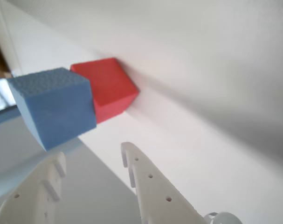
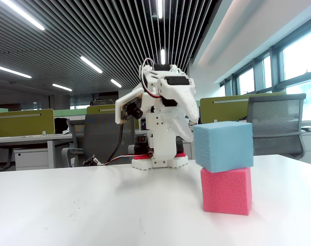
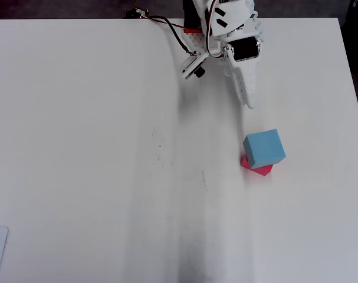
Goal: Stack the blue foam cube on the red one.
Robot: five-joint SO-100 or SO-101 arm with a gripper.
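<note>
Overhead view: blue foam cube sitting on top of the red one, twisted a little out of square so that only a pink corner and edge peek out along the near and left sides. Gripper well apart from the stack, folded back toward the arm's base at the top edge of the white table, its fingertips aimed down the picture at the cubes.

Fixed view: same stack from the side, blue foam cube resting on the red one, overhanging slightly to the left, nothing touching either.

Wrist view: jaws spread apart and empty, white fingers at the bottom edge, blue foam cube and the red one ahead and to the upper left, clear of both fingers.

Key relation: stack straight out beyond the fingertips, along the line of the claw, with open table between. Judged from this, placing looks done and the claw already let go. Any further move needs only to stay off that line; a forward sweep could knock the offset top cube off its perch.
</note>
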